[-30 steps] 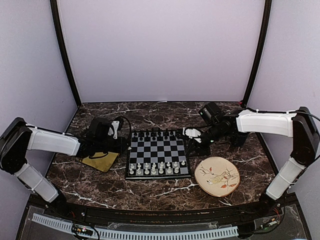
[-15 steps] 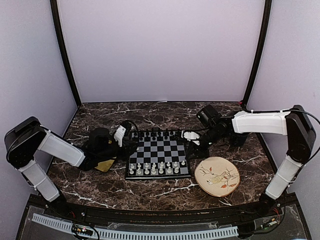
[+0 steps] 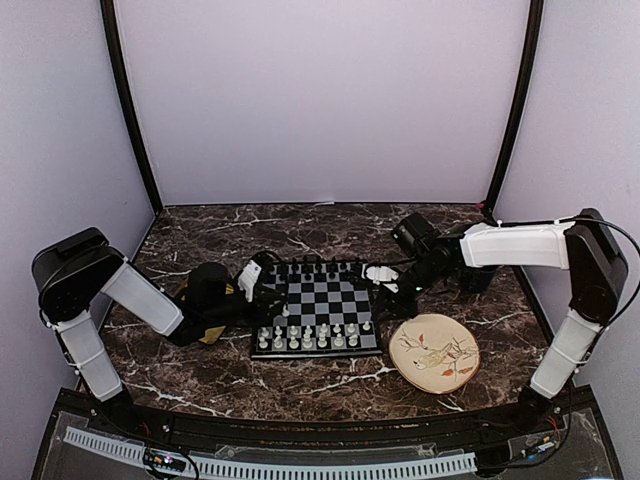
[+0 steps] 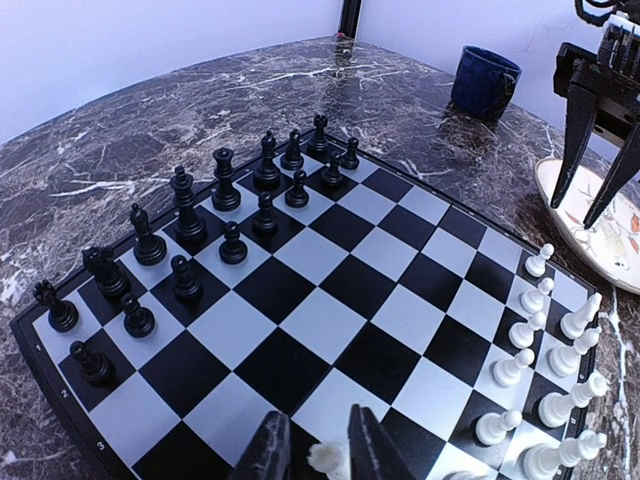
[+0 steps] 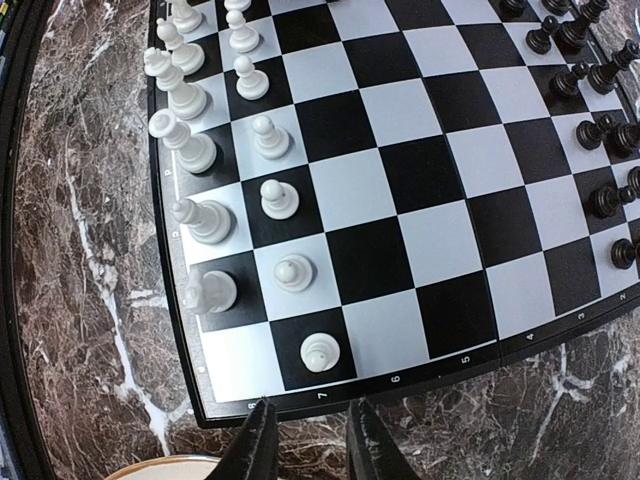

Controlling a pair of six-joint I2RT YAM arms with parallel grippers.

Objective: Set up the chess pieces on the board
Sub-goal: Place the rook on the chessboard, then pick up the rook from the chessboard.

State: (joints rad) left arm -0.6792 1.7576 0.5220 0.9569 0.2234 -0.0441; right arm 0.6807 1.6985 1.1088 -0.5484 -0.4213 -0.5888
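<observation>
Left end effector (image 4: 316,415): jaws bracket one small white piece (image 4: 325,460) at the left edge of the board (image 3: 318,300), a few squares far of the white rows. They stand close on either side; cannot tell whether they are pinching it or letting go

Right end effector (image 5: 310,420): fingers a little apart, nothing between them, hanging just off the board's right edge, above the bench (image 3: 200,230), beside the near right corner

Progress, as judged:
- black chessmen (image 4: 222,175) fill the two far rows; that side looks done
- white chessmen (image 3: 310,338) stand in the two near rows, mostly upright and in place
- near right corner square is bare, so one back-row piece seems to be missing there
- the piece at the left end effector is not on a home square yet
- left end of the white rows is cut off in the wrist view; cannot count it
- task looks close to finished

Containers:
- plate (image 3: 450,370), right of the board: no chessmen visible on it
- gold tray (image 3: 206,335), left of the board: mostly hidden under the left arm, contents unseen
- blue mug (image 4: 483,82), far right: inside not visible
</observation>
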